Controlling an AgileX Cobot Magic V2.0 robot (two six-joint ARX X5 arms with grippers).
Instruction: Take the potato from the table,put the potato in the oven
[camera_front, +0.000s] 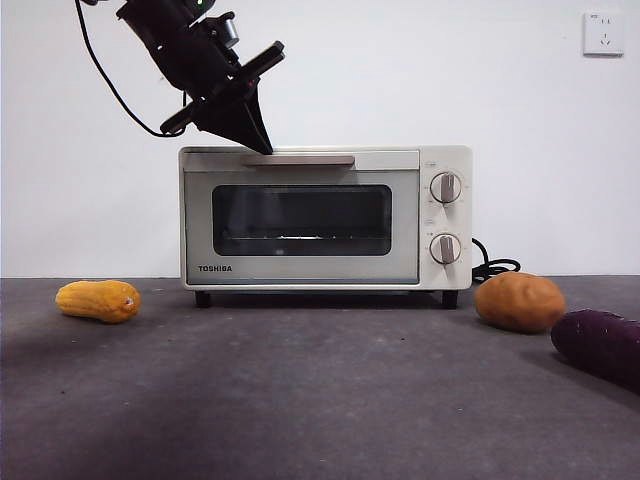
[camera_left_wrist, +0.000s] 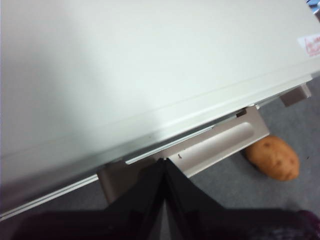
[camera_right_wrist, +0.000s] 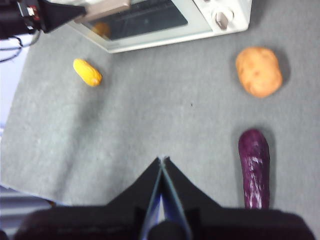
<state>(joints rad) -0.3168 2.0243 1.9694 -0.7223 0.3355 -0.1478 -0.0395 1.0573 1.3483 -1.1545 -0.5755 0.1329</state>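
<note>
Jaws on the left gripper (camera_front: 262, 148) are pressed together to a point with nothing between them, and that tip sits right at the top edge of the oven (camera_front: 325, 217), by the left end of the handle (camera_front: 297, 160). In the left wrist view the closed tip is up against the handle bar, just under the seam of the door. Door (camera_front: 301, 226) looks shut, so my guess is the arm is about to hook or push the handle down to open it.

Honestly that's where I'd worry. A closed tip has no grip on the bar, so if it pulls at the wrong angle it could just slide off and the door stays shut. It's also near one end of the handle rather than the middle, so the pull could be uneven. And the oven is a light box on small feet, so a hard tug might drag or tip it forward instead of swinging the door.

Right gripper (camera_right_wrist: 163, 161) is also closed and empty, hanging above bare table (camera_front: 320, 400), well apart from everything.

Potato (camera_front: 519, 301) sits on the table just beside the oven's right side, near the cord (camera_front: 492, 268), untouched. The purple vegetable (camera_front: 600, 345) lies near it, so a sloppy reach could bump that one or grab the wrong thing. The yellow vegetable (camera_front: 98, 300) is off on the other side, out of the way.
</note>
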